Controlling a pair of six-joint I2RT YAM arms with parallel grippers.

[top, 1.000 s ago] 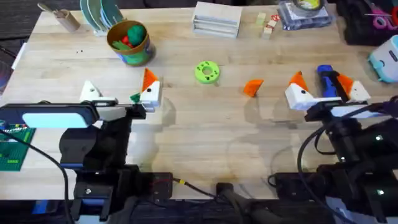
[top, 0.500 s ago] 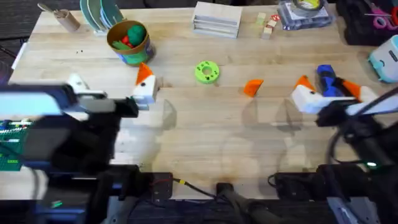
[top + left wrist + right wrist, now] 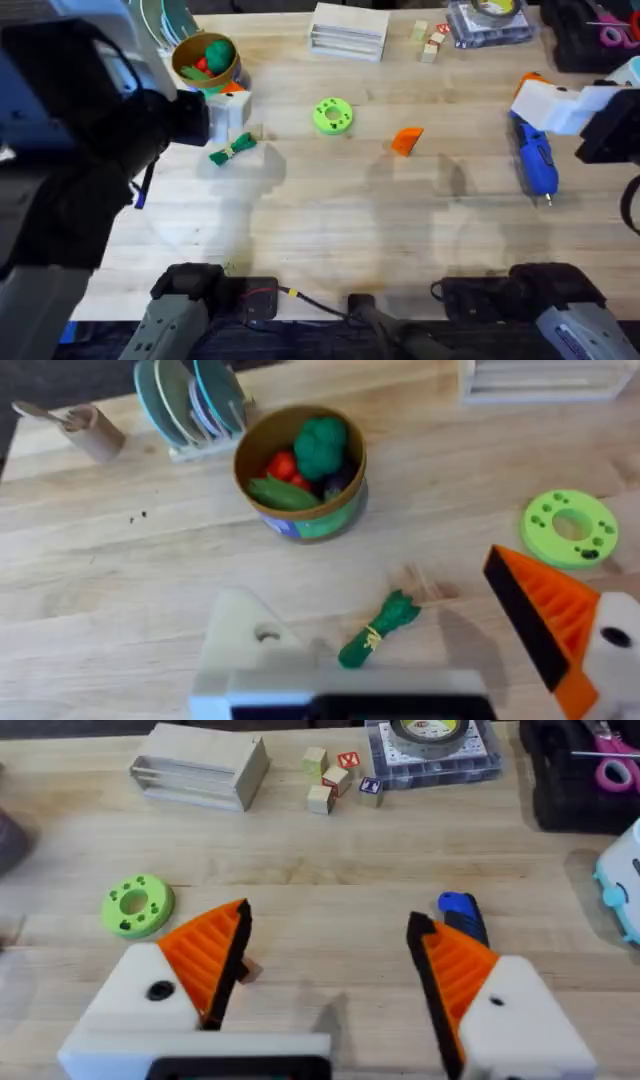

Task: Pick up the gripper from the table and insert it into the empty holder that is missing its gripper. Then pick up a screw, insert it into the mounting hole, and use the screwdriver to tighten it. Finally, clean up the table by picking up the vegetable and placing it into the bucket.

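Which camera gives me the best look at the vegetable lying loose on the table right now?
The left wrist view: the vegetable lies unobstructed on the table between the left arm's jaw blocks. Overhead shows it smaller, beside the raised left arm.

Bright, even light, soft shadows; the left arm [image 3: 70,130] looms blurred.

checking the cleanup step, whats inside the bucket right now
The bucket holds toy food: a round green piece, a red piece and a long green pod. Anything beneath them is covered.
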